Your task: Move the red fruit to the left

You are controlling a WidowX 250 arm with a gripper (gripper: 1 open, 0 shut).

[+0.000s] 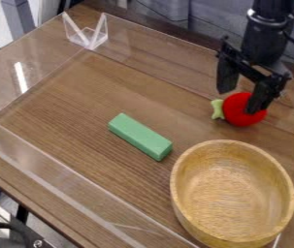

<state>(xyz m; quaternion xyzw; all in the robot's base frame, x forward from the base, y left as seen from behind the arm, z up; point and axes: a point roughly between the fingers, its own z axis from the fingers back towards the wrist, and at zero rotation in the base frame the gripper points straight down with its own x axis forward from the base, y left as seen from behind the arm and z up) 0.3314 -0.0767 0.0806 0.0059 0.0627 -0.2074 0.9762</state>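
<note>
The gripper (245, 88) is hanging pointed straight down over the right side of the wooden table (97, 92), with its two dark fingers (224, 75) spread wide apart. The red fruit (246, 109) is sitting on the tabletop directly beneath it, at about three o'clock from the table's middle; the fingers are standing to either side of the fruit's upper part, and the right one is overlapping the fruit's top, though whether either finger is touching the fruit cannot be told from this view. The fruit's small green leafy end is pointing toward nine o'clock. The wooden bowl (234, 225) is resting at about six o'clock from the fruit, near it but apart, and standing upright. The green block (139, 136) is lying flat at roughly eight o'clock from the fruit, well apart from it, with its long side running diagonally. Clear plastic walls (33, 73) are bordering the table on the left and far sides.
</note>
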